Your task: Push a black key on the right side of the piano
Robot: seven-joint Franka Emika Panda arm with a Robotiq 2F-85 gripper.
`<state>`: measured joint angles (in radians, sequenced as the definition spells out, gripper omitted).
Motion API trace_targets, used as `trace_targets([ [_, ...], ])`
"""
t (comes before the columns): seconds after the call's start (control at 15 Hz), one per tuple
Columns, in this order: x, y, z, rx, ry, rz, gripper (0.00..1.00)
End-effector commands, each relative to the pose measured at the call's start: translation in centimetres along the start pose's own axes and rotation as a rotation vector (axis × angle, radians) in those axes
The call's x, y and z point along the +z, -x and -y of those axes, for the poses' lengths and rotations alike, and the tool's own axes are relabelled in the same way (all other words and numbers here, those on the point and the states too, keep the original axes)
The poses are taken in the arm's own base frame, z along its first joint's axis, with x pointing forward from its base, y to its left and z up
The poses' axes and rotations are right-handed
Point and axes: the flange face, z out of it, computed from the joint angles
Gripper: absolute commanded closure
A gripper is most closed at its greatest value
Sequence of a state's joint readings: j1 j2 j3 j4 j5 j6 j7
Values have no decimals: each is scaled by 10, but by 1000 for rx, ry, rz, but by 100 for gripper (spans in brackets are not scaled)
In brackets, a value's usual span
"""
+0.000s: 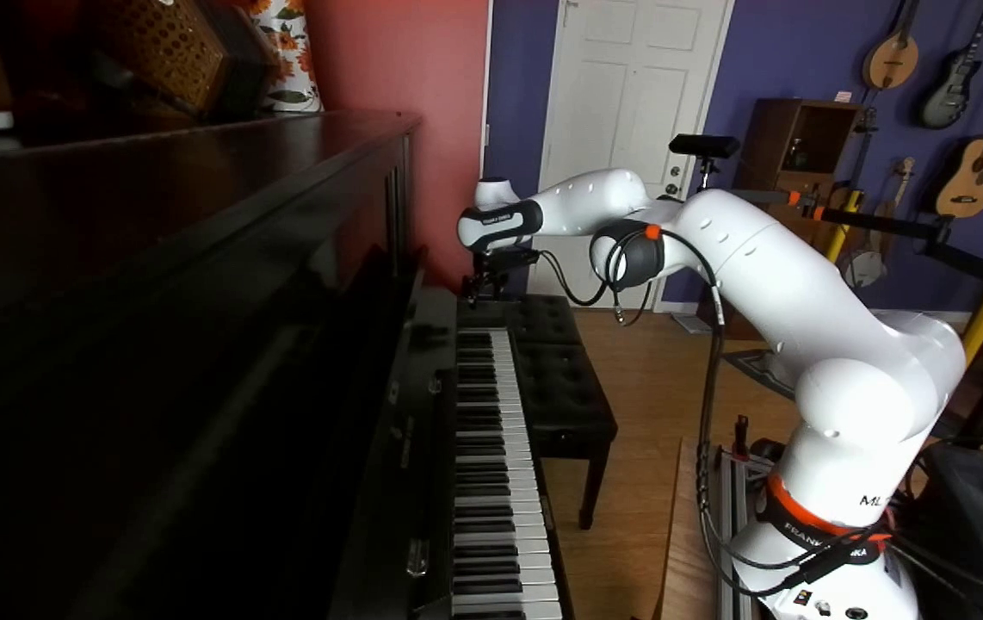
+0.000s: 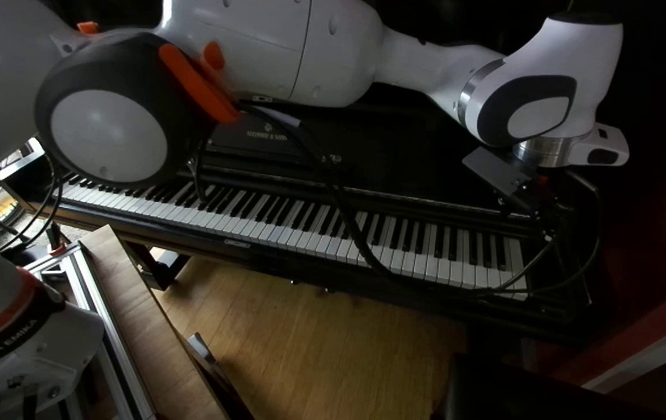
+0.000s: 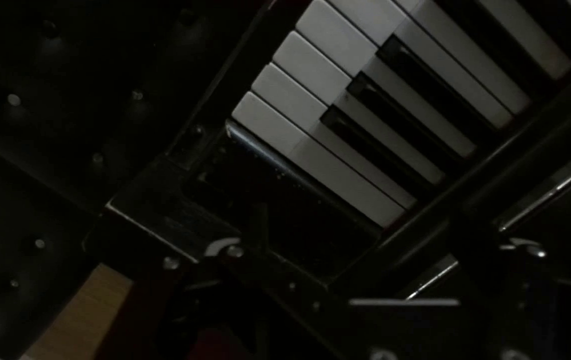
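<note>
The glossy dark piano [image 1: 285, 207] filled the left of an exterior view, its long row of white and black keys [image 1: 491, 448] running away from the camera toward a red wall [image 1: 440, 86]. From a base just beside a wooden tabletop [image 2: 146, 326], the white arm [image 1: 793, 267] stretched across to the far end of the keyboard. That end lay at the right in an exterior view, and there the gripper [image 3: 365, 222] hung over it, pointing down. Its two fingers [image 3: 260, 225] stood well apart — released, with the piano's corner showing through the gap. The wrist view, quite dark, set one finger over the black end block [image 3: 275, 190], just past the last white key [image 3: 315, 155], and the other over the woodwork behind the keys; the nearest black key [image 3: 378, 150] lay near them, farther up that view. Whether a fingertip touched the piano could not be told. A dark cable [image 2: 344, 216] crossed in front of the keys in an exterior view. The black padded bench [image 1: 560, 387] stood beside the keyboard, its buttoned seat also showing at the wrist view's left. Farther back were a white door [image 1: 629, 129] and stringed instruments [image 1: 969, 181] on a purple wall [image 1: 750, 69].
</note>
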<state>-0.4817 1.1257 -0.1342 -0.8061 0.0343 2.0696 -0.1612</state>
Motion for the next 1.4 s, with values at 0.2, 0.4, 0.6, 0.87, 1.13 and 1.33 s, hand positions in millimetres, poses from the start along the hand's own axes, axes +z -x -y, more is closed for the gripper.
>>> trace_targets([
  [0.2,-44,5,-8,-192,-8,5,0],
  [0.4,-62,12,-8,-258,-13,27,0],
  [0.6,-79,23,-5,-299,-33,53,0],
  [0.87,-100,43,-1,-320,-42,74,0],
  [1.13,-114,64,6,-332,-55,96,0],
  [1.33,-116,80,10,-325,-58,117,0],
])
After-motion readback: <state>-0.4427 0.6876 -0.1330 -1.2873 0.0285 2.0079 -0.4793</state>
